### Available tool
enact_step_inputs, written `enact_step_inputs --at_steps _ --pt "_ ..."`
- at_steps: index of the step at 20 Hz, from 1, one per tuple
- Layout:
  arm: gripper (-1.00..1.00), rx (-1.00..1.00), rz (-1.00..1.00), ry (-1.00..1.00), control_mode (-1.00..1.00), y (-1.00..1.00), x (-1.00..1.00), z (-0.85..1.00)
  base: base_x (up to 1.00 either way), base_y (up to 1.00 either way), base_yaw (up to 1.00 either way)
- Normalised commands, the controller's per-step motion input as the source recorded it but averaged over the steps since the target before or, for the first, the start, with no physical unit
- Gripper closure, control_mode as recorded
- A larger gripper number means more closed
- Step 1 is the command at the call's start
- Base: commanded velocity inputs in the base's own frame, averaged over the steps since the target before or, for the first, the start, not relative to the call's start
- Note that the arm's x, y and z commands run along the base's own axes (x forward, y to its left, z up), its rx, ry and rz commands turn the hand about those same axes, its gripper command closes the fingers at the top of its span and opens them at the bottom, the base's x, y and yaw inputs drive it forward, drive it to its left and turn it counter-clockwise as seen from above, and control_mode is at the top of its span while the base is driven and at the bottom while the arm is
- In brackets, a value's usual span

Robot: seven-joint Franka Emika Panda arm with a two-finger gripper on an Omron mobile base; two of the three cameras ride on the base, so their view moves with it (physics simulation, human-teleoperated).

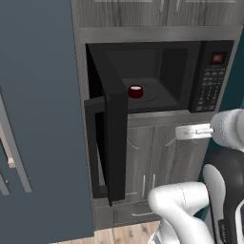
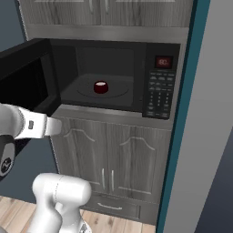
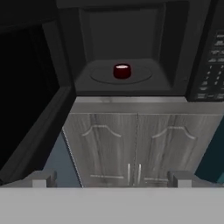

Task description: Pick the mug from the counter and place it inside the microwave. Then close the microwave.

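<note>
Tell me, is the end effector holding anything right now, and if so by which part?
Nothing is held. The end effector is open with an empty gap, outside the microwave. The mug stands free on the turntable inside.

arm [image 1: 183, 209]: glossy white rounded shells, bulging at the joints, with dark grey to black sections between them. one black segment at 4 o'clock in the left base view carries small white markings, too small to read. wrist [image 2: 38, 125]: pale grey block with small dark marks. finger tips [image 3: 41, 178]: small, grey, squared.
</note>
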Motion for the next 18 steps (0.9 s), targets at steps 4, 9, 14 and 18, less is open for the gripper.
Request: enact_step_inputs --at_steps 4,9,14,18 --pt "-1.0 0.0 0.0 -0.12 -1.0 0.0 -0.44 0.01 0.0 0.0 0.0" --pt "-1.0 0.0 0.0 -0.04 -1.0 0.0 -0.24 0.0 0.0 0.0 0.0" --pt "-1.0 0.0 0.0 -0.05 -1.0 0.07 -0.38 0.0 0.0 0.0 0.0" --pt "-1.0 0.0 0.0 -0.02 -1.0 0.03 -0.29 0.0 0.0 0.0 0.0"
